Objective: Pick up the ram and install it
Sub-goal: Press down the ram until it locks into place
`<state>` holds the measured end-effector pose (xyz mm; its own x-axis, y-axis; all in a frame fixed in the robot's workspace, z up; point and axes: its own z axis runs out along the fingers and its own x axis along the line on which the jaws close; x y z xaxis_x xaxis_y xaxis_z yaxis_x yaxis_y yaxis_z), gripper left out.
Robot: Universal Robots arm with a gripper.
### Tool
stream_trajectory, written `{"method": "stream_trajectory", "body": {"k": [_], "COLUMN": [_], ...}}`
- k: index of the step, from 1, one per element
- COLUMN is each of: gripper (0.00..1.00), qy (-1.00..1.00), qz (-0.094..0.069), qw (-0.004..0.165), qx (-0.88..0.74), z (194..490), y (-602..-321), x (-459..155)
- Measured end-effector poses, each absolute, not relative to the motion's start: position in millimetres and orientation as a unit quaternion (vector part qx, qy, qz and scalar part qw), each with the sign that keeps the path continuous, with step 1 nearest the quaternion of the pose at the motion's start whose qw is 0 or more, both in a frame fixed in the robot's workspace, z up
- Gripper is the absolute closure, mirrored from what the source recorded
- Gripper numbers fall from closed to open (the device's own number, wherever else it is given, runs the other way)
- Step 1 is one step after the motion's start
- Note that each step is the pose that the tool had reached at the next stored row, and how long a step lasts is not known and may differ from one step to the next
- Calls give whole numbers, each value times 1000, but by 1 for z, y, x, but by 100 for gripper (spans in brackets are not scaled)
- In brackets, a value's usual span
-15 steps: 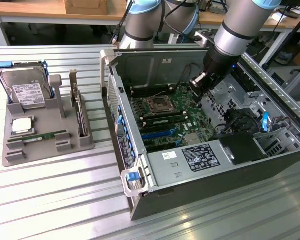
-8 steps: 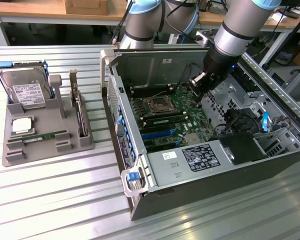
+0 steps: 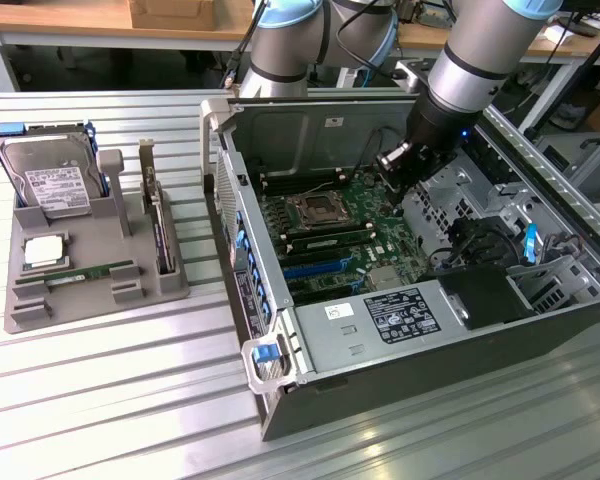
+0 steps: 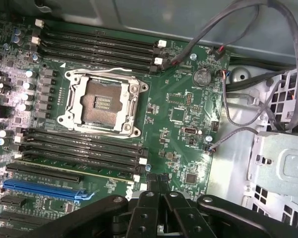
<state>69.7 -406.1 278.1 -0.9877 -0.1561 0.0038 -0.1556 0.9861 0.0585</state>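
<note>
A ram (image 3: 90,270), a long thin green stick, lies flat in a groove of the grey holder tray (image 3: 40,310) at the exterior view's left. My gripper (image 3: 394,184) hangs inside the open computer case (image 3: 400,380), above the motherboard (image 3: 380,225) and to the right of the processor socket (image 3: 310,210). Its black fingers (image 4: 148,191) are shut together with nothing between them. They hover over the board near the end of the lower memory slots (image 4: 84,151). A thin green strip (image 4: 74,168) runs along one of those slots; I cannot tell whether it is a seated stick.
The holder tray also carries a hard drive (image 3: 50,185), a square silver processor (image 3: 42,250) and an upright expansion card (image 3: 160,230). Loose cables (image 4: 238,99) run over the board near the drive cage (image 4: 283,163). A power supply (image 3: 400,320) sits along the near side of the case.
</note>
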Motion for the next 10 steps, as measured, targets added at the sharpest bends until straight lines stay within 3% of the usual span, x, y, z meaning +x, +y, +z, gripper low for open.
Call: {"method": "stream_trajectory", "body": {"k": [10], "gripper": [89], "qy": [-999], "qz": [-29], "qw": [3], "qx": [31], "z": [278], "y": [-406], "x": [70]}}
